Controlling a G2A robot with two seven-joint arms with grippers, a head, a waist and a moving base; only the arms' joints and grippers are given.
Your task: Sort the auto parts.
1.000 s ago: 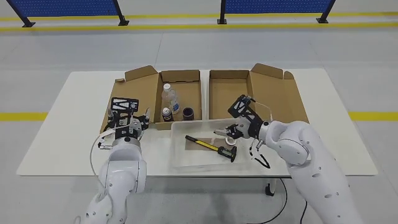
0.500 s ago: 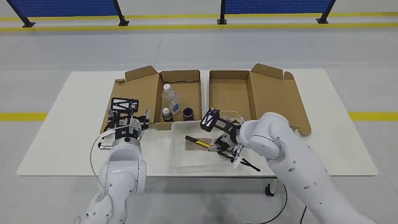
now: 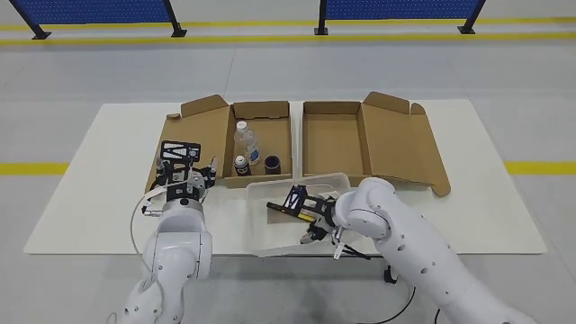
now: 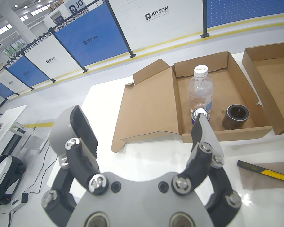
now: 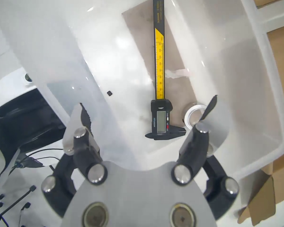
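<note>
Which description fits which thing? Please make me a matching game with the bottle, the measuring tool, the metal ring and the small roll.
Things:
1 bottle
2 measuring tool
3 metal ring
4 small roll

Descriptions:
A black and yellow, lying in the plastic tub
B white, beside the measuring tool's display
C clear, white cap, standing in the cardboard box
D dark, hollow, beside the small can

Pairs: 1-C; 2-A; 3-D; 4-B

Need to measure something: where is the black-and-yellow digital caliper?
Right wrist view: the black-and-yellow digital caliper lies flat in the clear plastic bin, beside a small white ring, under the open right gripper.
</note>
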